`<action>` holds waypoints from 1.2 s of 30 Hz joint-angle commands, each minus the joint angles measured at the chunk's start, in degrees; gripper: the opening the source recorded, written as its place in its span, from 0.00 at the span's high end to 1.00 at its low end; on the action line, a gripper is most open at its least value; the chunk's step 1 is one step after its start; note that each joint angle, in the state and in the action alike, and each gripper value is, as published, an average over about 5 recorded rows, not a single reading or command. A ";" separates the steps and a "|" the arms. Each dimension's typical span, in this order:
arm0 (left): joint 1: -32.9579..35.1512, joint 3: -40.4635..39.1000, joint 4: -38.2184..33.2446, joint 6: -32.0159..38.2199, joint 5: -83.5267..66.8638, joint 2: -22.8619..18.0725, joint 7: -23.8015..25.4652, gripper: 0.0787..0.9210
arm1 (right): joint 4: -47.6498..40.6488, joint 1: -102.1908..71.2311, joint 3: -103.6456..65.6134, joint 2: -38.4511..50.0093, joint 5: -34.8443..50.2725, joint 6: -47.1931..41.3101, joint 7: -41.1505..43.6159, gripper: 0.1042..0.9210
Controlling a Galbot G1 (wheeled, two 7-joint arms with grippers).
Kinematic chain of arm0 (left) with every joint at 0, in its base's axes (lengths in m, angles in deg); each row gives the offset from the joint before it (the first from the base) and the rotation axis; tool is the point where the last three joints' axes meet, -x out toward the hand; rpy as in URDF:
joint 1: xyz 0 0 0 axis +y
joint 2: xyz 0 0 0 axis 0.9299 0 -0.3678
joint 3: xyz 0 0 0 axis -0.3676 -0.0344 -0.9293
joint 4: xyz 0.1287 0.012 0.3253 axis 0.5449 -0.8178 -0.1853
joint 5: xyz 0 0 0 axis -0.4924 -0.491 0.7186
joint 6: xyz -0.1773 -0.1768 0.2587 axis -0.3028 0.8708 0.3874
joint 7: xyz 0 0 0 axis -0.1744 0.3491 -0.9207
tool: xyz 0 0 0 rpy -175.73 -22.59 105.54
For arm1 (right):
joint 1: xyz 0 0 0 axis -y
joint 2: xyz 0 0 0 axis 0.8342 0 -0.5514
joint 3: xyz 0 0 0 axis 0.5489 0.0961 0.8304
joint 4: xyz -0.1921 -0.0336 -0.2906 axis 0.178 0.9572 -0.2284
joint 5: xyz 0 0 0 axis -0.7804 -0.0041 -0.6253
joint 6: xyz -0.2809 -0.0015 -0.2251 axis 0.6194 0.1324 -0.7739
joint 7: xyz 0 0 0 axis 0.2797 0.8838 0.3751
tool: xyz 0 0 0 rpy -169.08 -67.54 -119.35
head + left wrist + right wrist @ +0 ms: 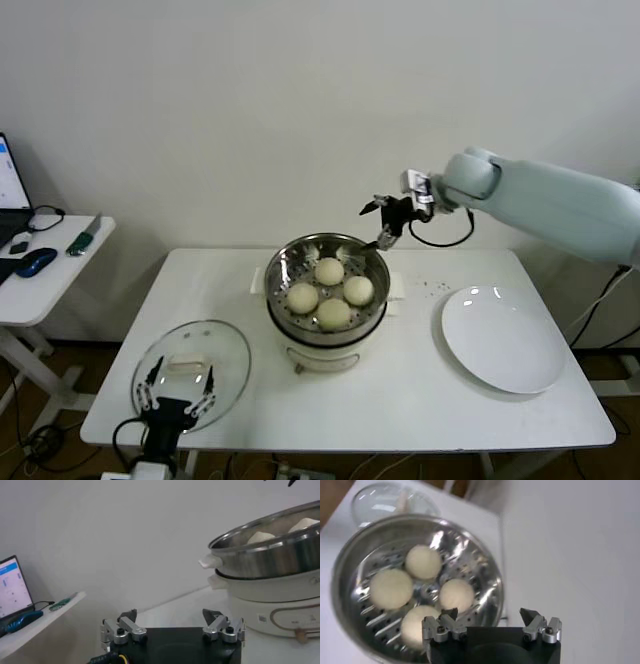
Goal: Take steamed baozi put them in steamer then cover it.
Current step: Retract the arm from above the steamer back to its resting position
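Cream-white dough first: we count four steamed baozi [331, 291] sitting in a tight cluster on the perforated floor of the one steamer [283, 270], a shiny steel basket on its white cooker base near the middle of the table [420, 400]. None remain on the single white plate [500, 340], which lies to the robot's right of the steamer. By our reading the loading is finished and only the covering is left. The one glass lid [232, 345] lies flat on the table toward the robot's left and nearer the front edge, well apart from the steamer. Its pale handle [185, 364] runs roughly side to side across the lid's centre. The left gripper [176, 392] hovers just at the lid's near edge, jaws spread wide and empty, so the handle lies straight ahead of it and slightly beyond. The right gripper [383, 222] is raised above the steamer's far right rim, jaws likewise spread and holding nothing. We judge the left arm far the nearer to the lid, so the lift falls to it.
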 commanded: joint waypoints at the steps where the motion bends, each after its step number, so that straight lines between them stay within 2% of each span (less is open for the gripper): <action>1: -2.16 0.00 0.32 1.89 -1.47 0.32 -0.33 0.12 | 10.72 -35.37 -38.58 19.59 -0.07 5.32 -18.49 0.12; 8: -3.32 0.37 0.77 3.46 -3.21 0.69 0.42 0.12 | 16.05 -60.16 -61.20 19.98 -0.75 9.11 -24.90 0.12; 15: -3.54 0.80 1.48 2.30 1.73 -0.08 0.30 0.12 | 20.20 -85.43 -87.75 12.14 -0.97 9.06 -26.25 0.12; 22: -3.85 1.67 1.22 1.40 7.49 -0.05 0.82 0.12 | 22.87 -101.02 -102.81 4.20 -5.51 7.98 -25.17 0.12; 25: -3.69 2.57 1.21 -0.01 15.86 -0.01 0.77 0.12 | 23.94 -105.86 -107.51 0.78 -7.91 7.49 -24.53 0.12; 29: -2.98 3.23 0.81 -2.30 34.26 0.59 0.31 0.12 | 25.18 -111.34 -110.98 -3.32 -10.33 7.49 -23.69 0.12; 36: -2.66 -0.98 2.43 -12.09 62.50 4.00 -0.12 0.12 | 27.02 -116.65 -112.81 -6.70 -11.56 6.69 -23.00 0.12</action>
